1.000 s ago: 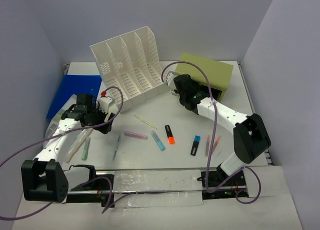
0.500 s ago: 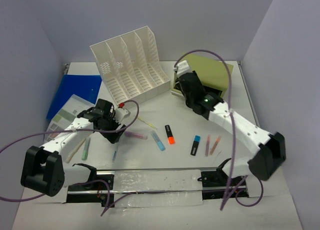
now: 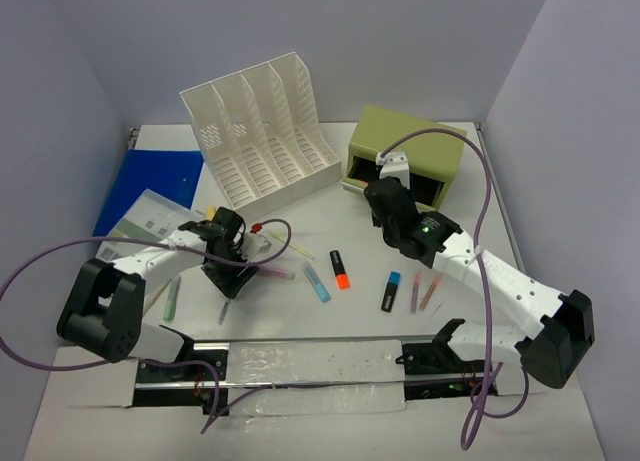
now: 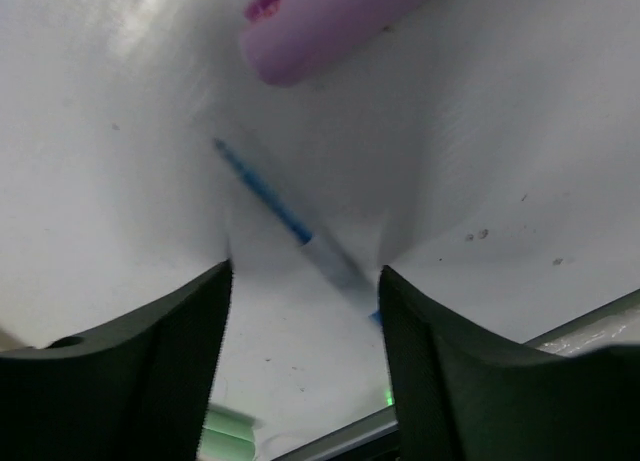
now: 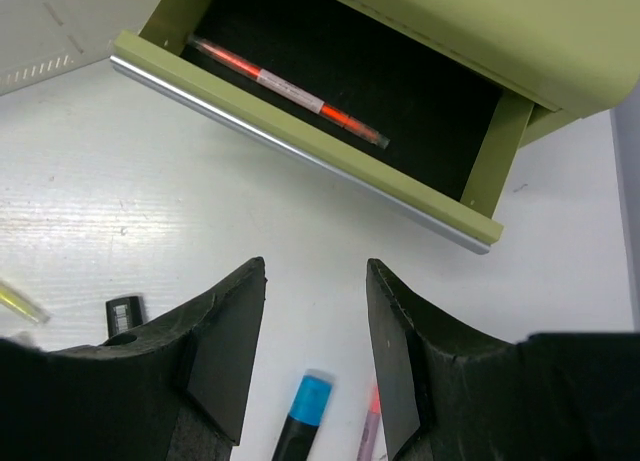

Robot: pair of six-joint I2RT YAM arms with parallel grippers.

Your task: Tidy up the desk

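Both gape: left pincer over blue pen; only right pincer sees red pen.

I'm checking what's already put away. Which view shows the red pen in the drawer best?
The right wrist view: the red pen lies whole inside the open drawer. The top external view shows only part of the drawer, with a bit of the pen. The left wrist view shows neither.

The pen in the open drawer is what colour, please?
The pen is red, clearest in the right wrist view.
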